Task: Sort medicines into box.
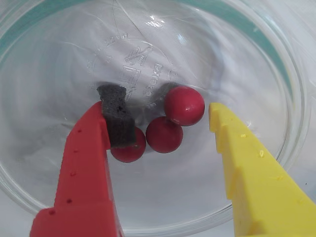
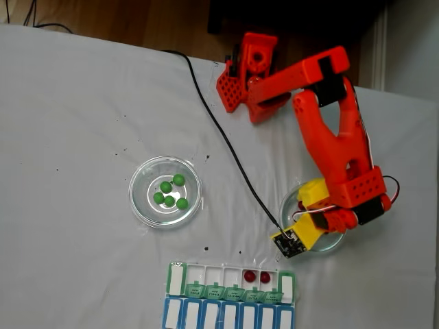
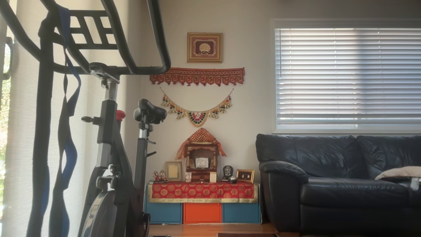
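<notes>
1. Fingers (image 1: 165,118) apart, low inside glass dish (image 1: 276,59), straddling 3 red balls (image 1: 164,134).
2. Box (image 2: 233,282) at bench's (image 2: 68,123) near edge; 2 reds (image 2: 257,277) in it.
3. 5 green balls (image 2: 170,192) in other dish (image 2: 140,205).

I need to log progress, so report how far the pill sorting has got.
Done: two dark red balls lie in open compartments of the green-lidded pill organiser.

In hand: the open hand is lowered into the round clear glass dish, straddling three glossy dark red balls, none gripped.

Left: those three, plus five bright green balls in the other glass dish.
</notes>
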`<state>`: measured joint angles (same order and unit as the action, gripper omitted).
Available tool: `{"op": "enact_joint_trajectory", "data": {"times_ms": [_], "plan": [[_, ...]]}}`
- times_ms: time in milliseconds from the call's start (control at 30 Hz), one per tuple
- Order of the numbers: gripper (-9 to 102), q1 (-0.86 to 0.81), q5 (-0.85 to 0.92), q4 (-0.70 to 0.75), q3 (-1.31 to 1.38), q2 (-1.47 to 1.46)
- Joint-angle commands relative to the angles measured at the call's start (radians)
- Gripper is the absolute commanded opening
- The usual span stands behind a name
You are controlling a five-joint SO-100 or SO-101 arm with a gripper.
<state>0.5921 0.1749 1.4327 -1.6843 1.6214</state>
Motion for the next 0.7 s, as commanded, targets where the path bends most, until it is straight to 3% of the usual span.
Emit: {"op": "enact_joint_trajectory", "data": {"times_ms": [0, 667], "plan": [[25, 0.008, -0.003, 0.000, 0.018, 0.035], [16, 0.009, -0.008, -0.011, 0.003, 0.049]]}}
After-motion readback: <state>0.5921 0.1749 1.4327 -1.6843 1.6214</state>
